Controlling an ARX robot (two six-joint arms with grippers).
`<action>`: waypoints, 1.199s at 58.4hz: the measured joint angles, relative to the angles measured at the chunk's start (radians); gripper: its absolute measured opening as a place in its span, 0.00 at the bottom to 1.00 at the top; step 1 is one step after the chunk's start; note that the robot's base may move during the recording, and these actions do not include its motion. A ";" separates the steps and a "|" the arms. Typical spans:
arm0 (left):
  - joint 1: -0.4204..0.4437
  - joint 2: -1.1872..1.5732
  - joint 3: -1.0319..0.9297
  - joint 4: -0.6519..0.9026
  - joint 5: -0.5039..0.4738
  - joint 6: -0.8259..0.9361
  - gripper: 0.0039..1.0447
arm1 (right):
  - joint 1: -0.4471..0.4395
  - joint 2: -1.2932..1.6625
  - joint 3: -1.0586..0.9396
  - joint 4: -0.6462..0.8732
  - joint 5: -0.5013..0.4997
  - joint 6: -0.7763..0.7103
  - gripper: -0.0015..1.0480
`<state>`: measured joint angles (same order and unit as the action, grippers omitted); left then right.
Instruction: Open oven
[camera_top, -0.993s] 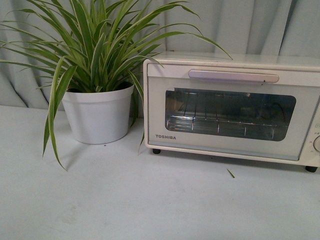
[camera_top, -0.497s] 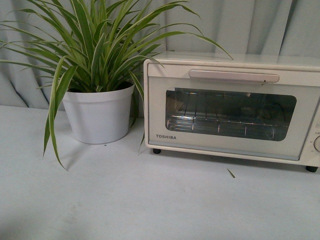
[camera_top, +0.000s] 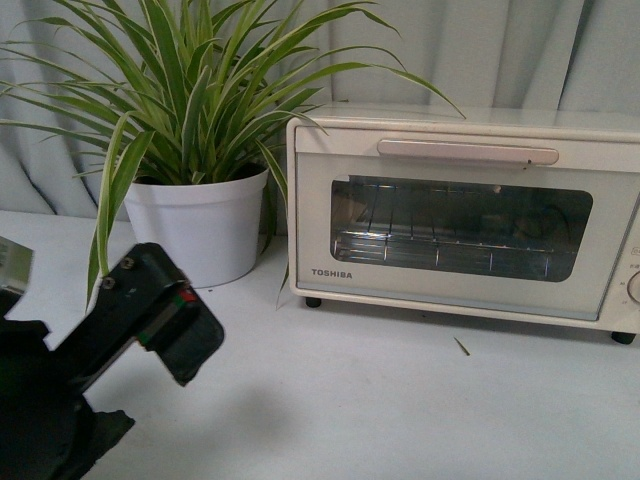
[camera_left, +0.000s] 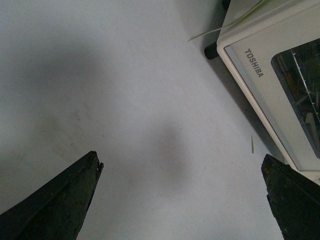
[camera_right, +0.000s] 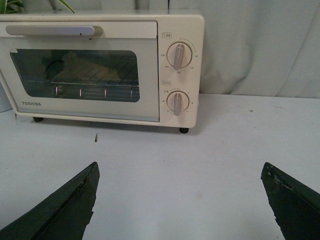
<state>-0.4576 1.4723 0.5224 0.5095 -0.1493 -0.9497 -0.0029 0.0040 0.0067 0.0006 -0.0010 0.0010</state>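
The oven stands at the far right of the table, its glass door shut and its bar handle lying across the top of the door. Its left side sits just beside the white pot of a long-leaved plant.

I judge the main risk is a shallow catch on that handle, so my fingers slip off as the door starts to drop. Pulling straight toward me instead of following the door's downward arc could drag the light oven on its small feet. Swinging in from the left could also brush the plant's leaves.

My left arm rises at the near left, angled up toward the pot, well apart from the oven. My left gripper is spread wide over bare table and holds nothing. My right gripper is equally wide and empty, facing the oven's front and its two knobs from the near side.
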 joint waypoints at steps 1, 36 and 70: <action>-0.003 0.017 0.010 0.002 0.000 -0.003 0.94 | 0.000 0.000 0.000 0.000 0.000 0.000 0.91; -0.045 0.283 0.236 0.008 0.026 -0.090 0.94 | -0.011 0.007 0.001 -0.006 -0.037 0.018 0.91; -0.052 0.285 0.238 0.011 0.025 -0.100 0.94 | 0.228 0.976 0.505 0.252 0.084 0.111 0.91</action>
<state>-0.5095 1.7573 0.7605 0.5205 -0.1242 -1.0492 0.2249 0.9802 0.5117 0.2527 0.0830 0.1116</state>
